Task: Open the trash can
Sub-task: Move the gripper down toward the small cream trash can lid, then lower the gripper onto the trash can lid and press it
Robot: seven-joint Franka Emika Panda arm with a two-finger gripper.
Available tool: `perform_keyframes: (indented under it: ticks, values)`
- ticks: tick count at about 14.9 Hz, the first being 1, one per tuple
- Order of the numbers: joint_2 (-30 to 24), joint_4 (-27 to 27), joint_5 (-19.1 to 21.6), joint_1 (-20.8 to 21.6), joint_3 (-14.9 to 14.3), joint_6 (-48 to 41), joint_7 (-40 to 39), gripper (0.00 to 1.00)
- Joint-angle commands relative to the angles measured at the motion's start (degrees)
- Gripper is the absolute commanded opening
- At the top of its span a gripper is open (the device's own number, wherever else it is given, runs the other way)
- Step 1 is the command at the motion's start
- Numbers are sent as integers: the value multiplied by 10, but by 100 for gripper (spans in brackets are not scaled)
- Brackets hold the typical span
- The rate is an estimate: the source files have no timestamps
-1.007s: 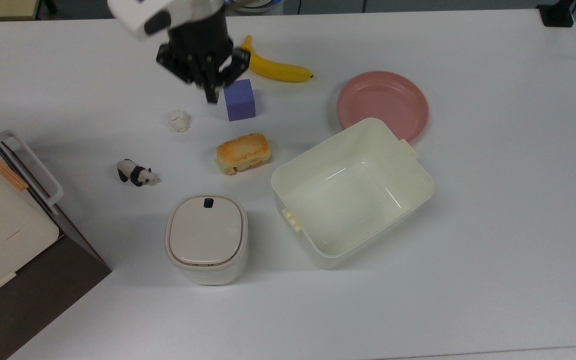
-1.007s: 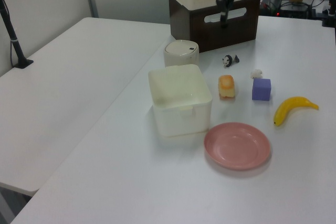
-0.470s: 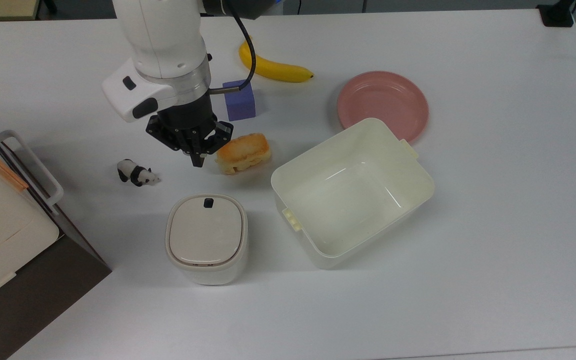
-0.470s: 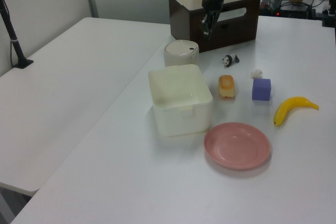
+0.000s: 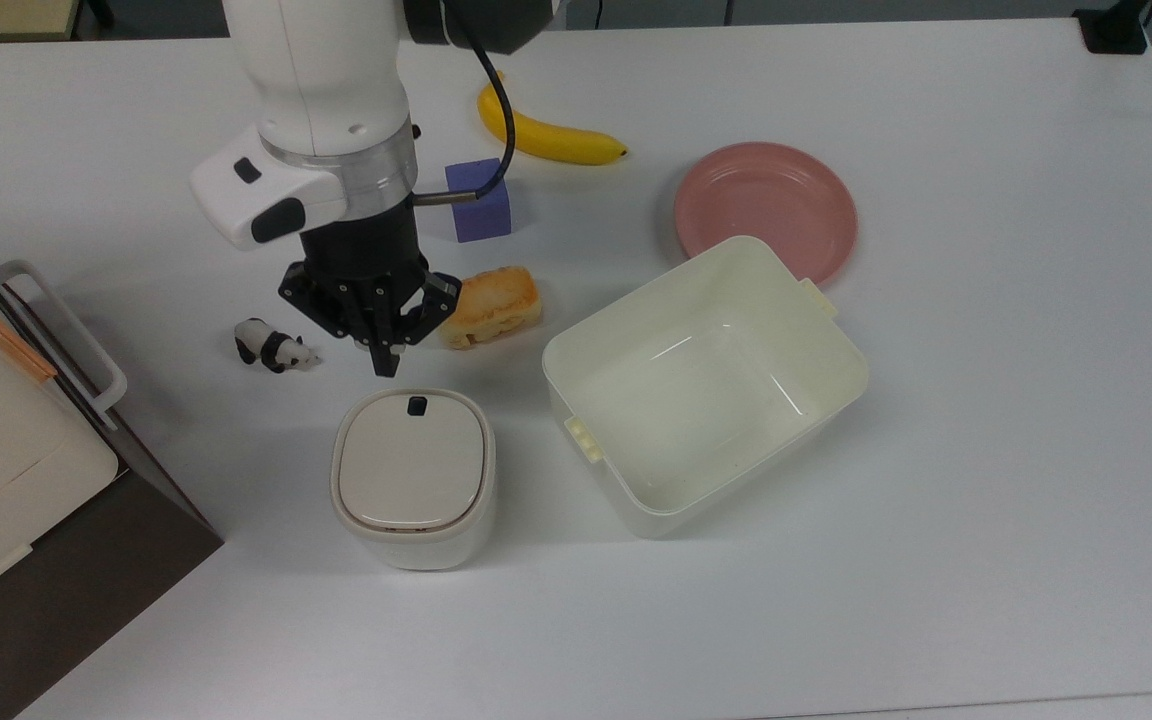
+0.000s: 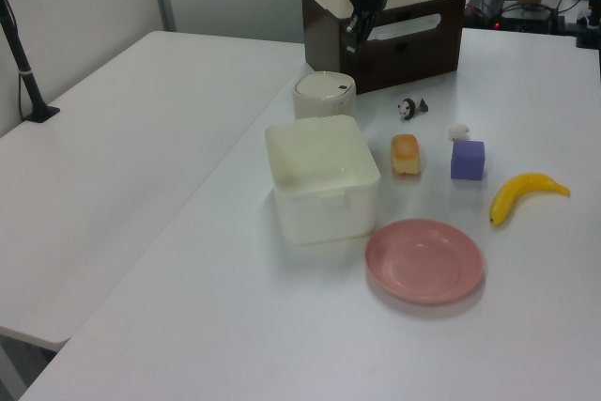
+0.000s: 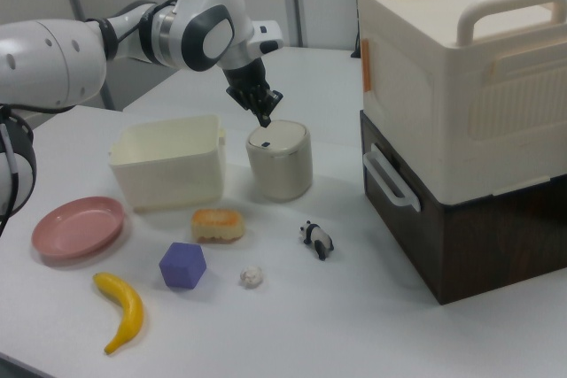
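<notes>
Hovering pinched together, claw [image 5: 383, 365] tops trash can [image 5: 413, 478].

On the white table [image 5: 936, 450] there is one trash can [image 5: 413, 478], one open cream tub [image 5: 704, 385], one pink plate [image 5: 765, 203], one banana [image 5: 548, 135], one purple cube [image 5: 479, 200], one piece of bread [image 5: 492, 305], one panda figure [image 5: 272, 346], one small white ball [image 7: 252, 277] and one stacked storage box [image 7: 465, 112].

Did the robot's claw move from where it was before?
Yes. In the top view the gripper went from beside the purple block toward the trash can.
</notes>
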Motion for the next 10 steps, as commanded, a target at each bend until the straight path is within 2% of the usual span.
perform_keyframes:
  ticks: [1, 10]
  values:
    - [23, 12, -17, 5, 0, 26, -13, 0]
    - [54, 6, -39, 10, 5, 46, -10, 0]
